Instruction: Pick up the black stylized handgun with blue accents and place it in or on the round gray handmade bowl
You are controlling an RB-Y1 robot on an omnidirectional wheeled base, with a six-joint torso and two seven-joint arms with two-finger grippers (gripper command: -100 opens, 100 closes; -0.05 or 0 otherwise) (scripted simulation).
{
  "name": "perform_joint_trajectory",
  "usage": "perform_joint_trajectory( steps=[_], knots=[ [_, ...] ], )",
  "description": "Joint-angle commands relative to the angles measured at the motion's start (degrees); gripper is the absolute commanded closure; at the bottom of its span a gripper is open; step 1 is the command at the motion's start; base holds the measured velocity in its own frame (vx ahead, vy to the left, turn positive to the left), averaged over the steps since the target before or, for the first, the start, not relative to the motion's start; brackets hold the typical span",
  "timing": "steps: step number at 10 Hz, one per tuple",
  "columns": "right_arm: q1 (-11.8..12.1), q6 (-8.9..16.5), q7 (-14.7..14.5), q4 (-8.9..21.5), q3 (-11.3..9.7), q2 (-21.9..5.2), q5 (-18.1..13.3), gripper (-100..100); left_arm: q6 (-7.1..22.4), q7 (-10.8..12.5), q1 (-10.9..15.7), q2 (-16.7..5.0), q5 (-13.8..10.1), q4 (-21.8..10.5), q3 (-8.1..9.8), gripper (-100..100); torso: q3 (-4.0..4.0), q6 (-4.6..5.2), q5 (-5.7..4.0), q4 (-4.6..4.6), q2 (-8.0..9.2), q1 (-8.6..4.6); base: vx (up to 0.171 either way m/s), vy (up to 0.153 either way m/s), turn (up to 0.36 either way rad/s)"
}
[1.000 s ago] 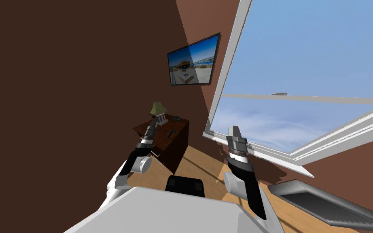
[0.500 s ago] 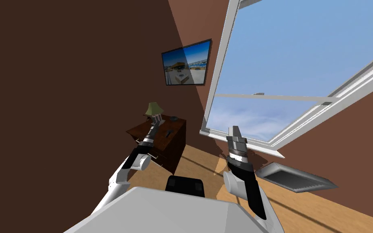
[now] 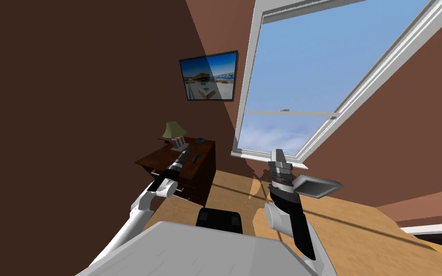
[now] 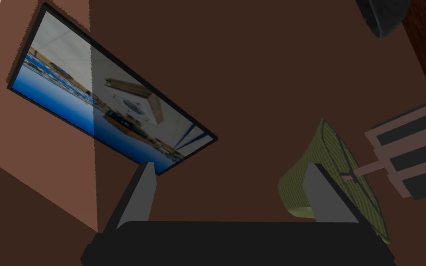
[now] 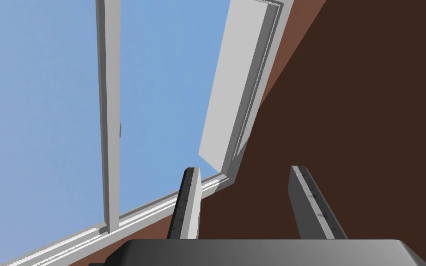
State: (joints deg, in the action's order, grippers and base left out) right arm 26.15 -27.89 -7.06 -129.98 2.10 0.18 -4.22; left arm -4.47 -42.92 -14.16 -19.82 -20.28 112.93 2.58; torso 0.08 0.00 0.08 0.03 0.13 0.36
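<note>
Barely begun: hovers over the cabinet [image 3: 157, 160] with left gripper [image 4: 231, 167] spread, empty; holds right gripper [image 5: 244, 169] parted, empty, well off the cabinet; handgun [image 3: 195, 157] untouched there, near bowl [image 3: 200, 140].

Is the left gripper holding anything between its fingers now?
No, the left gripper has its two fingers apart with nothing between them, pointing toward the green lamp shade and the framed picture.

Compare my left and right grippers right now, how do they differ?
The left gripper is stretched forward over the dark wooden dresser; the right gripper is held close, upright. The left gripper faces the green lamp; the right gripper faces the window. Both are open and empty.
</note>
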Motion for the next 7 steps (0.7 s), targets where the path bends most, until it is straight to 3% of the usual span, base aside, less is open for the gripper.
perform_joint_trajectory(
  steps=[1, 3, 4, 5, 6, 7],
  knots=[
    [0.0, 0.0, 0.0, 0.0, 0.0, 0.0, 0.0, 0, 0.5, -1.4, 0.1, -1.4, -0.9, -1.9, 0.05, -100, 0.0, 0.0, 0.0, 0.0, 0.0, 0.0, -0.067, 0.058, -0.15],
    [0.0, 0.0, 0.0, 0.0, 0.0, 0.0, 0.0, 0, 4.6, -5.2, 1.6, -4.7, -3.3, -5.5, 0.37, -100, -0.02, -0.02, 0.0, 0.0, -0.03, -0.02, -0.08, 0.065, -0.309],
    [0.0, 0.0, 0.0, 0.0, 0.0, 0.0, 0.0, 0, 5.1, -5.5, 1.6, -4.7, -3.3, -5.5, 0.37, -100, 0.02, -0.02, 0.01, 0.01, 0.04, 0.01, -0.067, 0.05, -0.14],
    [0.0, 0.0, 0.0, 0.0, 0.0, 0.0, 0.0, 0, 7.2, -7.4, 2.3, -6.5, -4.5, -7.2, 0.48, -100, 0.0, -0.08, 0.0, 0.0, -0.03, -0.04, -0.048, 0.031, -0.277],
    [0.0, 0.0, 0.0, 0.0, 0.0, 0.0, 0.0, 0, 7.4, -7.4, 2.3, -6.5, -4.5, -7.2, 0.48, -100, -0.05, -0.02, -0.02, -0.01, -0.09, -0.1, -0.042, 0.035, -0.114],
    [0.0, 0.0, 0.0, 0.0, 0.0, 0.0, 0.0, 0, 9.7, -9.2, 2.9, -8.3, -5.7, -9.0, 0.56, -100, -0.06, -0.09, -0.02, -0.02, -0.13, -0.11, -0.058, 0.039, -0.297]
  ],
)
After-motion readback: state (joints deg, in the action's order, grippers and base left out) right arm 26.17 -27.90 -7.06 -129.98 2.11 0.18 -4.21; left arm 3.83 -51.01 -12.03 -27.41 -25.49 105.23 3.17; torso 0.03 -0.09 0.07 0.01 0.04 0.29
